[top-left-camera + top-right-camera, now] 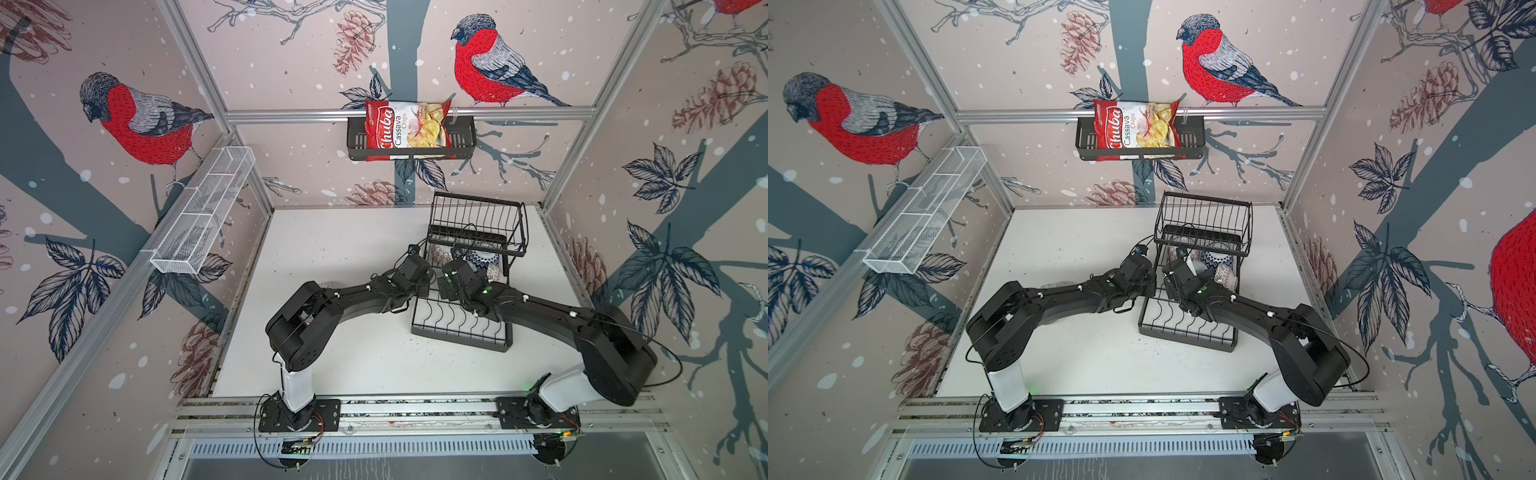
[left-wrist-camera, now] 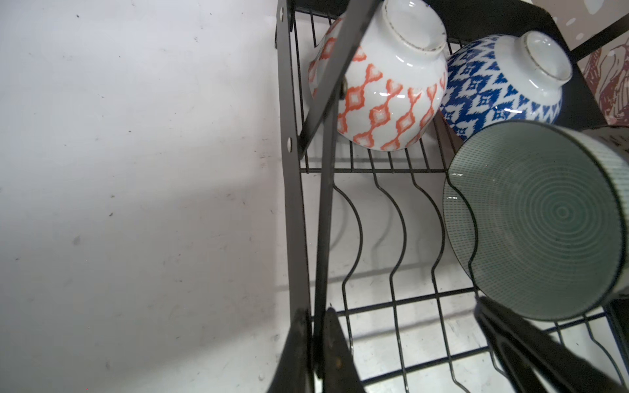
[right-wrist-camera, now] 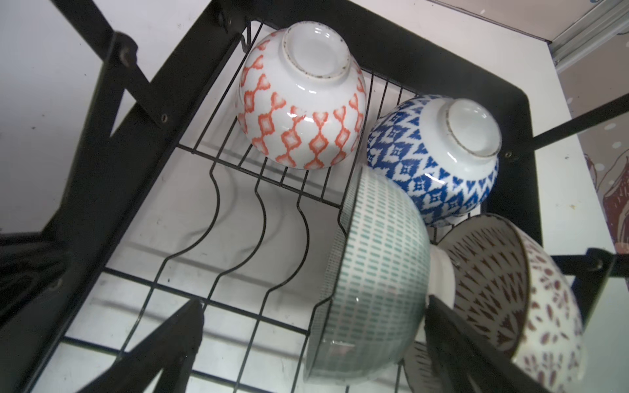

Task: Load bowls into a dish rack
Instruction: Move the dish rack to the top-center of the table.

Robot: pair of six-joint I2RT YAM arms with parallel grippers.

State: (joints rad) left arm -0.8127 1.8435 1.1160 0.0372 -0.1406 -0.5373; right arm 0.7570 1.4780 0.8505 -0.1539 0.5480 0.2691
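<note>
The black wire dish rack (image 1: 457, 330) (image 1: 1187, 330) stands on the white table, right of centre. An orange-patterned bowl (image 3: 299, 112) (image 2: 384, 85) and a blue-patterned bowl (image 3: 432, 160) (image 2: 493, 88) lie upside down at its far end. A teal bowl (image 3: 377, 265) (image 2: 544, 221) stands on edge among the wavy dividers, with a dark-red-patterned bowl (image 3: 510, 289) behind it. My right gripper (image 3: 313, 303) is open and straddles the teal bowl; one finger is by the bowl's foot, the other well clear. My left gripper (image 2: 316, 316) is shut on a thin black strut of the rack's side.
The rack's raised basket (image 1: 478, 216) overhangs the bowls. A black wall basket with a chips bag (image 1: 409, 131) hangs on the back wall, and a white mesh tray (image 1: 203, 212) on the left wall. Both arms meet over the rack.
</note>
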